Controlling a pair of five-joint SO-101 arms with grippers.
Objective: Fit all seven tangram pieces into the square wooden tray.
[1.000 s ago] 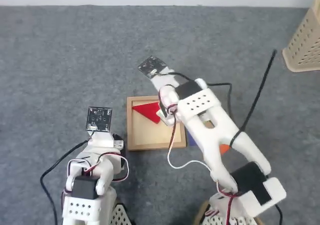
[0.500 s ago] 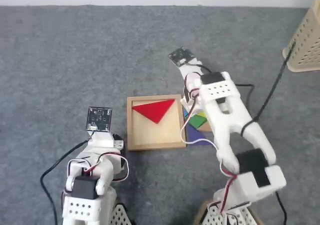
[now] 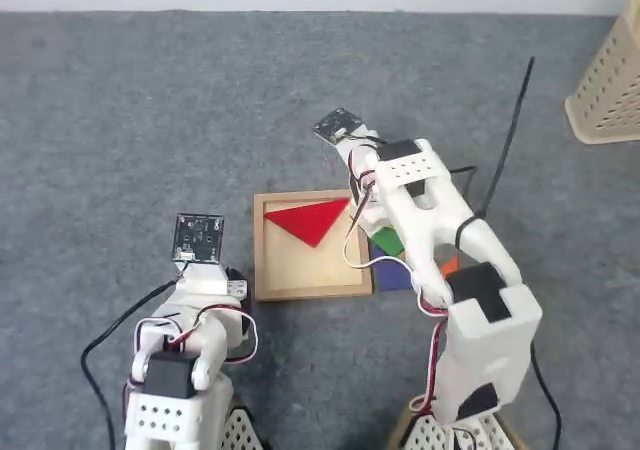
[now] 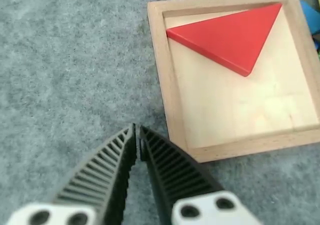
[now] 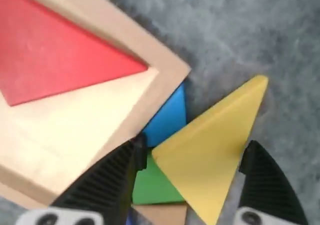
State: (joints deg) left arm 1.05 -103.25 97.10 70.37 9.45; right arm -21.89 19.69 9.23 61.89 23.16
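Tray: the square wooden tray [image 3: 262, 260] [image 4: 160, 75] [image 5: 165, 80] lies flat on the grey surface [image 3: 150, 100], between the two arms.
Already fitted: one piece. The red triangle [image 3: 310, 218] [image 4: 230, 32] [image 5: 55, 65] lies inside the tray with its long edge along the far rim. The rest of the tray floor is bare wood.
Waiting pieces: the others are bunched just outside the tray's right rim. The yellow triangle [image 5: 210, 140] is held tilted above a blue piece [image 5: 167, 120] and a green piece [image 3: 388, 240] [image 5: 152, 187], and the blue piece touches the tray's corner.
Right gripper: the right gripper [image 5: 195, 152] is above that bunch beside the tray. Its fingers are spread wide, one on each side of the yellow triangle, and have hold of it.
Left gripper: the left gripper [image 4: 136, 132] is over the surface off the tray's near left corner. Its fingers are drawn together to a thin slit and are empty.
Step in hand: likely picking the second piece, the yellow triangle, so the task is at an early stage.
Next move calls for: keeping hold of the yellow triangle and lifting it clear without dragging the blue and green pieces. After the lift, the triangle needs turning so its long edge meets a free tray rim beside the red triangle.
Risk: the triangle hangs tilted in the right fingers, so I judge it could slip or pivot as it is carried.
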